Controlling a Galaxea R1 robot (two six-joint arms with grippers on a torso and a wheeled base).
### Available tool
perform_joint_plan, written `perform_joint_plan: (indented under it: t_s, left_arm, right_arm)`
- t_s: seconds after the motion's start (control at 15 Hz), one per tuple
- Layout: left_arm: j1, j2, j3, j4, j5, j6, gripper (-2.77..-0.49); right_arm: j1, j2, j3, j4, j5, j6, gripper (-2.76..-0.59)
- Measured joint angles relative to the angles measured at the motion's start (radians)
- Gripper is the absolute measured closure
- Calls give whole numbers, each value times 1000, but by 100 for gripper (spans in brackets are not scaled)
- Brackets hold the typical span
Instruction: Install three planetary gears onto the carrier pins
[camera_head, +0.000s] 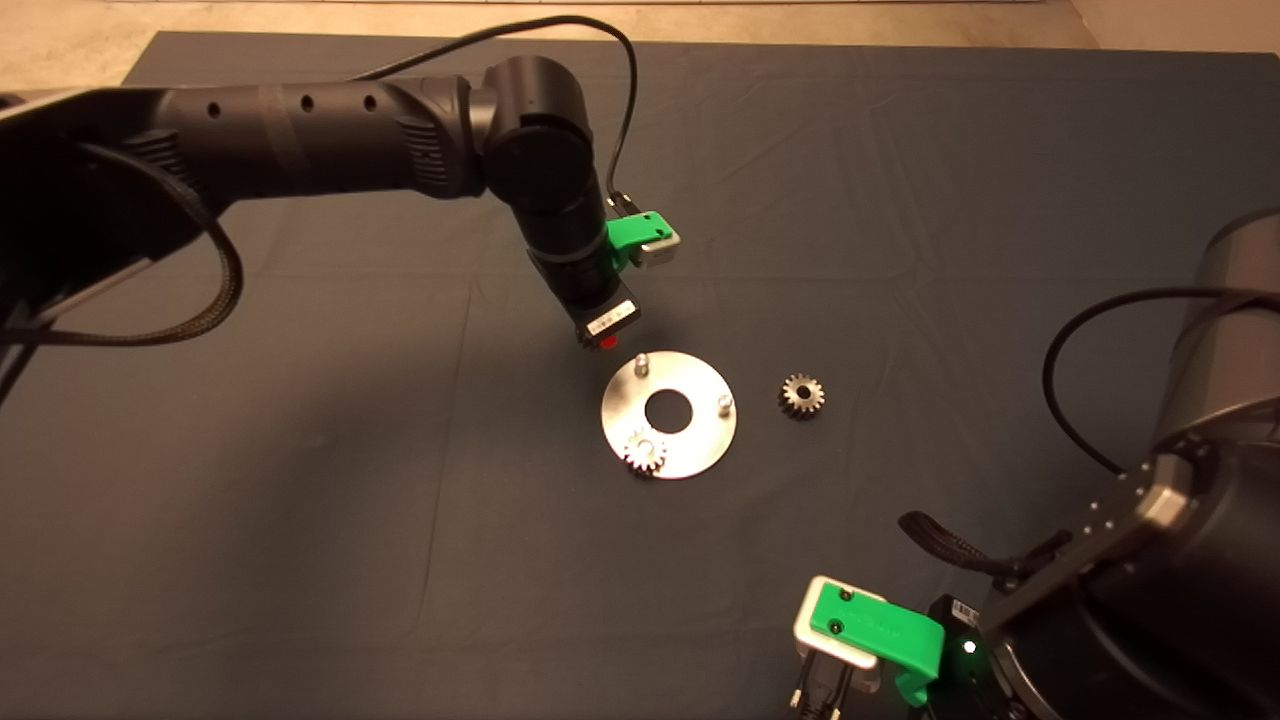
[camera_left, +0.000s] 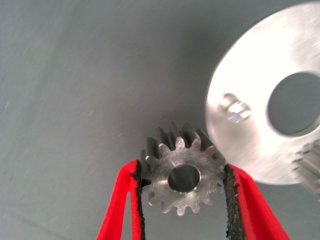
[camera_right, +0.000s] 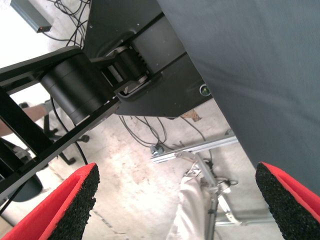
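Observation:
The shiny silver disc lies mid-mat with a round centre hole. One planetary gear sits on its near-left pin. Two carrier pins stand bare: one at the far left, one at the right. Another gear lies loose on the mat right of the disc. My left gripper hovers just beyond the disc's far-left edge, shut on a third gear held flat between its pads, close to the bare pin. My right gripper is moving at the lower right, open.
The dark mat spreads wide around the disc. Past the mat's edge, the right wrist view shows the robot base, cables and a metal frame on the floor.

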Motion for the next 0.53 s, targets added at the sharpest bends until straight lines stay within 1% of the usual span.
perform_joint_plan:
  t_s: [0.2,0.27,0.33,0.4,0.53]
  left_arm:
    - [0,2,1,0,-1,-1,-70]
    - [0,1,1,0,6,-1,-70]
    - [0,2,1,-1,6,-2,-70]
    - [0,3,1,-5,4,-2,-70]
    - [-1,8,1,-9,4,-2,-70]
  right_arm:
    - [-11,-55,0,1,-2,0,-233]
    - [-12,-69,0,1,-1,0,-233]
    - [-13,-81,0,1,-1,-1,-233]
    - [-19,-92,0,1,-1,-1,-233]
    - [-42,-110,3,2,-1,-1,-233]
